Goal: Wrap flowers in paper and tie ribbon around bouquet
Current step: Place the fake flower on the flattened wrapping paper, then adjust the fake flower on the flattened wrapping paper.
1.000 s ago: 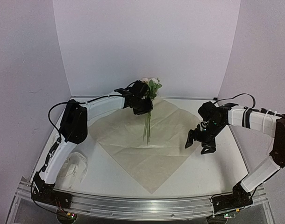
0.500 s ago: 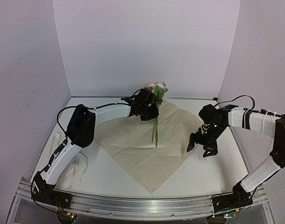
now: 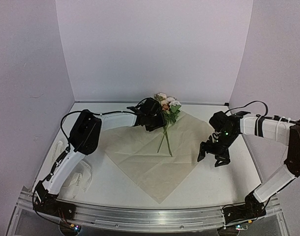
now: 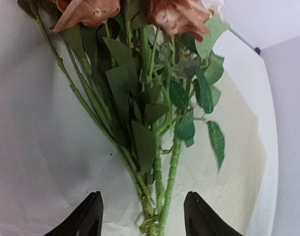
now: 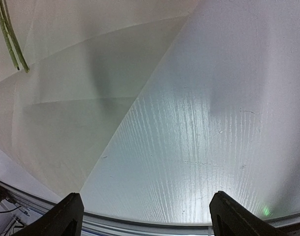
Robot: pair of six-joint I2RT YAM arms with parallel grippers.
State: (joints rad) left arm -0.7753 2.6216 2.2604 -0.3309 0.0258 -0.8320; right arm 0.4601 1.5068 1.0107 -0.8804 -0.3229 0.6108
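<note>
At the far corner of the paper (image 3: 150,162), the flowers (image 3: 166,109) had their white and peach heads clustered by the back wall, and their thin green stems ran toward the near side, ending about the middle of the sheet. The paper lay flat on the surface (image 3: 224,183), turned like a diamond with one corner pointing at the arm bases, and showed a few creases. The left gripper (image 4: 144,219) was at the bunch just below the leaves. In the left wrist view its two fingers (image 4: 88,217) stood apart with the stems between them and a gap on either side, so it was partly open and gripped nothing. The right gripper (image 3: 211,157) hung over the right edge of the sheet, well apart from the flowers. Its jaws were spread wide and empty, and beneath them the right wrist view showed only the paper's edge and the bare surface. The ribbon (image 3: 80,178) sat in a loose pale heap off the paper, on the left side of the surface beside the left arm's lower link.
</note>
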